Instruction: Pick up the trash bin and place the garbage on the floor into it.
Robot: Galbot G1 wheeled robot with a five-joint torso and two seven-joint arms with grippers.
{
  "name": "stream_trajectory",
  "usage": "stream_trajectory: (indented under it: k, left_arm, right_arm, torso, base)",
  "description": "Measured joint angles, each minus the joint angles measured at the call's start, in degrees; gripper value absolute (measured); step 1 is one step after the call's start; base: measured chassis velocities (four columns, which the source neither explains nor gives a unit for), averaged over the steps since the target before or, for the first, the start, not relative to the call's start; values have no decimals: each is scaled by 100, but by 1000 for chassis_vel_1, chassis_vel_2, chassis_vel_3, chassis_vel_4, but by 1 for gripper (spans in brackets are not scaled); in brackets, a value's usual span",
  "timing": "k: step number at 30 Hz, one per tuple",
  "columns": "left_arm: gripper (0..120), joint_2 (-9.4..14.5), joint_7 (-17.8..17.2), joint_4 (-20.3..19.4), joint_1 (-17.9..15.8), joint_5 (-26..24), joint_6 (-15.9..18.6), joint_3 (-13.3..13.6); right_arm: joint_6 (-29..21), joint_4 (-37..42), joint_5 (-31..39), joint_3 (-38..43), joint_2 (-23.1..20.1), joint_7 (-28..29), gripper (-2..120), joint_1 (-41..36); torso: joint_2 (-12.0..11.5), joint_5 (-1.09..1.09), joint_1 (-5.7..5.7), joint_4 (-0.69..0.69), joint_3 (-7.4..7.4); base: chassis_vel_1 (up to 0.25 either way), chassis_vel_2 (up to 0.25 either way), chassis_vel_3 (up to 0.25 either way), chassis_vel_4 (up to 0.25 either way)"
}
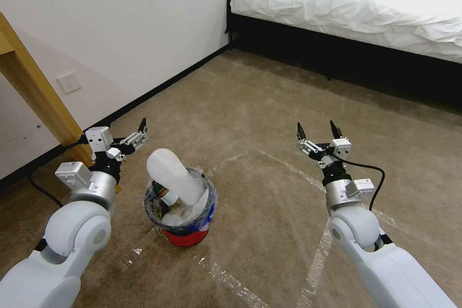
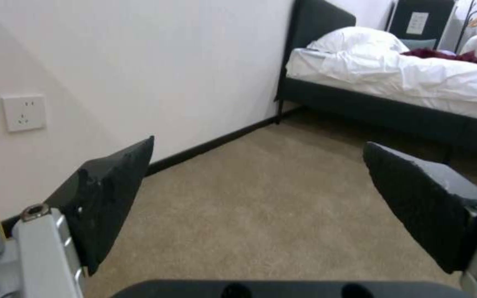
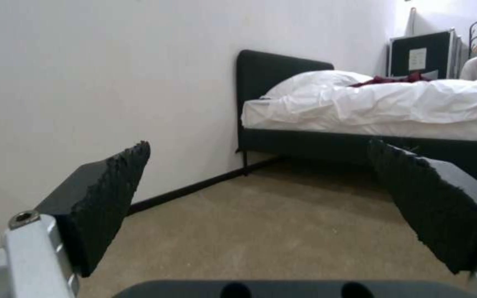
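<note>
Wooden post (image 1: 33, 91) stands against the white wall (image 1: 120, 24) at far left, a wall socket (image 1: 69, 82) beside it. Left gripper (image 1: 136, 131) hangs above the floor (image 1: 250, 106) near the post, jaws released and spread wide, nothing between them; the left wrist view confirms bare carpet between the fingers (image 2: 112, 194). Just right of that arm, the trash bin (image 1: 185, 237) stands upright on the floor inside the pale tape lines (image 1: 288, 168), its clear liner (image 1: 208, 204) crinkled over the rim. It is packed full: a white slipper (image 1: 174, 175) sticks out above the rim, with a green-labelled bottle (image 1: 166, 196) tucked beside it. Right gripper (image 1: 318, 131) is raised well apart from the bin, jaws likewise released and empty. Bed (image 1: 356, 5) with white covers occupies the far right corner.
</note>
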Motion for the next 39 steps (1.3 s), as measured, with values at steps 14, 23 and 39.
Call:
stream_trajectory:
  k: [14, 23, 39]
  left_arm:
    - [100, -1, -12, -6, 6, -11, 9, 1]
    - [100, 0, -16, -8, 6, -11, 13, 0]
    - [100, 1, -19, -8, 5, -12, 16, -1]
  right_arm:
    - [7, -9, 11, -11, -2, -5, 100, 20]
    - [10, -13, 15, -15, -2, -5, 100, 24]
    - [15, -14, 16, -19, -2, -5, 100, 28]
  torso:
    - [0, 0, 0, 0, 0]
    - [0, 0, 0, 0, 0]
    - [0, 0, 1, 0, 0]
  base:
    - [0, 0, 0, 0]
    - [0, 0, 0, 0]
    - [0, 0, 0, 0]
